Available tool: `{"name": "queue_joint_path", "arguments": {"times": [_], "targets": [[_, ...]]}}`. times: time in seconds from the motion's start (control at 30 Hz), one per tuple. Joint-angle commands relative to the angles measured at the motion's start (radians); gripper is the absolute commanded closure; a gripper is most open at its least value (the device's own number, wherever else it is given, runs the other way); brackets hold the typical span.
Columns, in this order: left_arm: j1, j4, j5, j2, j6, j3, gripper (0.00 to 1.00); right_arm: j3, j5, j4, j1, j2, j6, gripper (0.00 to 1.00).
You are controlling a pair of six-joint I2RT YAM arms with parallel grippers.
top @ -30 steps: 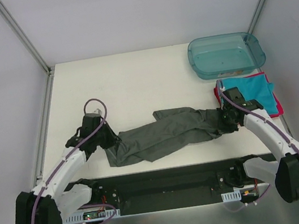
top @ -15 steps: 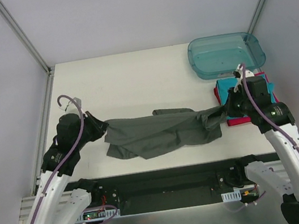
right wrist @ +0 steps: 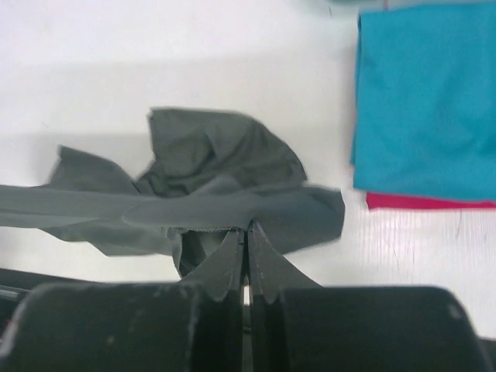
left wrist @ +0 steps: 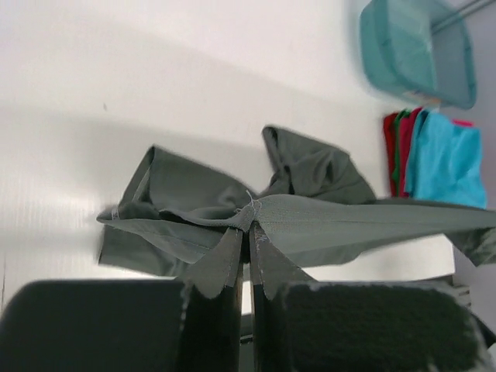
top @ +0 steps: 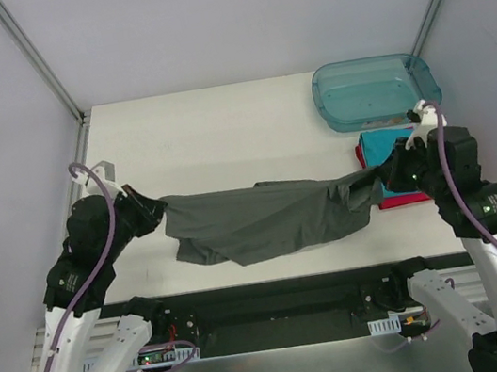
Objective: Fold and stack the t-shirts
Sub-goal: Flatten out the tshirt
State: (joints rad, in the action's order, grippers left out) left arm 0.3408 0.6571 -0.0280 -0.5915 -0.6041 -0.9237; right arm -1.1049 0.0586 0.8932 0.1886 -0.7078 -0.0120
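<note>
Grey t-shirt hangs between left tool and right tool — both pinch it.

The white table carries a teal tub and stacked shirts.

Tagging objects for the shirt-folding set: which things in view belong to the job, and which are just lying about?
Job in hand:
grey t-shirt, pinched at either end by the left fingers and right fingers
teal t-shirt, folded, lying on the red-pink t-shirt

Lying about:
teal plastic tub, at the far right corner of the table
</note>
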Motion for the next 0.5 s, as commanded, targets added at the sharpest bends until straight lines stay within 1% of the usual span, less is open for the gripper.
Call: {"name": "queue_joint_path", "arguments": {"times": [0.0, 0.13, 0.2, 0.33, 0.4, 0.47], "targets": [[0.004, -0.028, 0.094, -0.033, 0.047, -0.206, 1.0, -0.218, 0.049, -0.077, 0.002, -0.016, -0.022, 1.0], [0.004, -0.036, 0.106, -0.062, 0.095, -0.421, 1.0, -0.465, 0.102, -0.105, 0.002, -0.07, 0.004, 1.0], [0.004, -0.036, 0.109, -0.068, 0.116, -0.498, 1.0, -0.573, 0.128, -0.1, 0.002, -0.094, 0.032, 1.0], [0.003, -0.042, 0.112, -0.062, 0.128, -0.598, 1.0, -0.728, 0.167, -0.086, 0.003, -0.125, 0.044, 1.0], [0.004, -0.042, 0.111, -0.065, 0.147, -0.635, 1.0, -0.785, 0.188, -0.074, 0.002, -0.134, 0.055, 1.0], [0.004, -0.042, 0.112, -0.067, 0.162, -0.658, 1.0, -0.822, 0.178, -0.062, 0.003, -0.147, 0.066, 1.0]]}}
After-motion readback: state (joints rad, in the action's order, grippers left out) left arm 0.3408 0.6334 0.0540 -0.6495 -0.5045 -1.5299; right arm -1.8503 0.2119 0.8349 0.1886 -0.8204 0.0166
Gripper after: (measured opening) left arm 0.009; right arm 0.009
